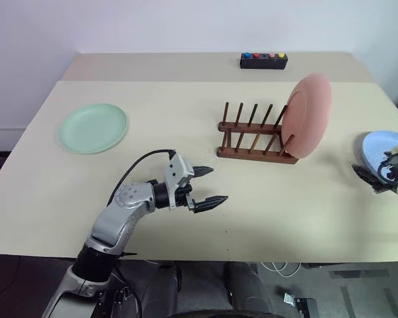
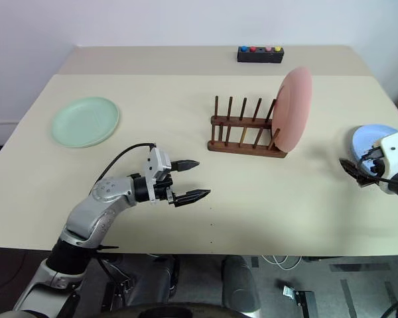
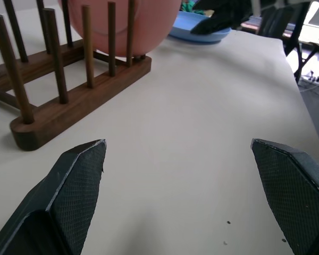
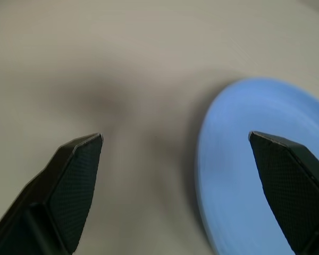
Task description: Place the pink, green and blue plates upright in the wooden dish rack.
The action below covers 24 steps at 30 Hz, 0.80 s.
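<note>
Matte salmon pink plate [image 1: 308, 115] upright between dark wooden rack [image 1: 255, 136] pegs, round green plate [image 1: 93, 127] and blue plate [image 1: 383, 150] flat on smooth beige desk [image 1: 285, 212], left claw [image 1: 207, 187] and right claw [image 1: 366, 177] both spread open, empty.

You have a salmon-pink round matte plate [image 1: 308, 116], a pale mint-green round plate [image 1: 93, 127] and a light-blue round plate [image 2: 371, 140], all plain and unpatterned. The slatted wooden dish rack [image 1: 255, 136] is dark brown. The desk [image 1: 186, 172] is plain beige. The small black box [image 1: 263, 61] carries blue, red, pink and yellow buttons.
</note>
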Motion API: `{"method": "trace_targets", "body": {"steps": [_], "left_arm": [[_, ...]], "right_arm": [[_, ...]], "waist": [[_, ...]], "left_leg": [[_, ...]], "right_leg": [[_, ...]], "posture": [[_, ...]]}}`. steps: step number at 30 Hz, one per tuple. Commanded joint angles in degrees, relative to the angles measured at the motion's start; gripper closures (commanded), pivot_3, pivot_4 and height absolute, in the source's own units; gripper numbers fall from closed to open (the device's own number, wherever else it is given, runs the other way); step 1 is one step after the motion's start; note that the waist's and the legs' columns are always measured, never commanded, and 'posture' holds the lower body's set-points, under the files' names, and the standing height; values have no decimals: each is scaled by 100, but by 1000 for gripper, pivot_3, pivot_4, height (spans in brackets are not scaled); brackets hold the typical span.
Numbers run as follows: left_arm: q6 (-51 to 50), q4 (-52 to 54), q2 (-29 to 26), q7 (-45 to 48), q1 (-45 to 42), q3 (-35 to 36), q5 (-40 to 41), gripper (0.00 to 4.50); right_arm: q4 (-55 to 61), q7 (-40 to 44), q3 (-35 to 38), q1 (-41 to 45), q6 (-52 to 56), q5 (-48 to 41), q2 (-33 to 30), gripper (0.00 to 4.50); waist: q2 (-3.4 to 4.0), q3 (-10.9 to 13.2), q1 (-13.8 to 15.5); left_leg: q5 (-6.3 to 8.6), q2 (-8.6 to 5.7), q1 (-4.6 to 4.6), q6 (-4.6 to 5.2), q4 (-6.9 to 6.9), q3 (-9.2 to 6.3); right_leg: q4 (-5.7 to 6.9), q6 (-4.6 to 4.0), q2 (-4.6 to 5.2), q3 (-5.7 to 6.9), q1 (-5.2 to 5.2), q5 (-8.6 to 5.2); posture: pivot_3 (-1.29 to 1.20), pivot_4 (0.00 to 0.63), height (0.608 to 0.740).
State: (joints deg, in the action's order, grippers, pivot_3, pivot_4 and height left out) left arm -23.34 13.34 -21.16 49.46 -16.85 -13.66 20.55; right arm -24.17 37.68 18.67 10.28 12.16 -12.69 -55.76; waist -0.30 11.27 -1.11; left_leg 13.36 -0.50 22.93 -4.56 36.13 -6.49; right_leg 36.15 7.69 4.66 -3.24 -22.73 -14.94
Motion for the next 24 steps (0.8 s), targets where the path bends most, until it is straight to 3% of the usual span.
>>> {"method": "trace_targets", "body": {"steps": [1,7,13,16,19,24], "left_arm": [[212,5,52,-195,-51,91,-128,0],[371,-288,128,-1303,-47,1423,-23,0],[392,-418,-461,-1412,206,2624,254,0],[407,-518,-526,-1537,218,2840,258,0],[541,-1161,-594,-2519,-74,3420,-121,0],[373,-2679,-773,-4508,-1033,3988,-766,0]], "right_arm": [[9,31,40,199,-303,76,27,21],[976,784,80,-147,-754,-261,157,21],[2327,2475,613,-1293,166,-1524,-127,21],[2729,2695,743,-1496,454,-1796,-150,21],[3489,2807,765,-1596,761,-2137,-96,21],[4448,2505,605,-1038,1102,-2688,80,21]], "waist": [[1,0,0],[0,1,-13],[-2,3,50],[-3,3,30],[-6,5,23],[-21,7,15]], "left_leg": [[0,0,-1,0,-1,0],[0,2,-8,0,-6,-3],[1,0,-4,0,-5,-7],[1,1,-13,1,-2,-8],[2,1,-39,0,1,-6],[1,5,-43,0,0,-8]], "right_leg": [[0,3,0,0,0,1],[3,16,-2,1,1,8],[-2,20,0,3,8,6],[-2,18,0,4,17,5],[-4,-3,0,3,42,-5],[2,18,-4,4,40,7]], "posture": [[0,150,734],[0,150,734],[0,150,734],[0,150,734],[0,150,734],[0,150,734]]}}
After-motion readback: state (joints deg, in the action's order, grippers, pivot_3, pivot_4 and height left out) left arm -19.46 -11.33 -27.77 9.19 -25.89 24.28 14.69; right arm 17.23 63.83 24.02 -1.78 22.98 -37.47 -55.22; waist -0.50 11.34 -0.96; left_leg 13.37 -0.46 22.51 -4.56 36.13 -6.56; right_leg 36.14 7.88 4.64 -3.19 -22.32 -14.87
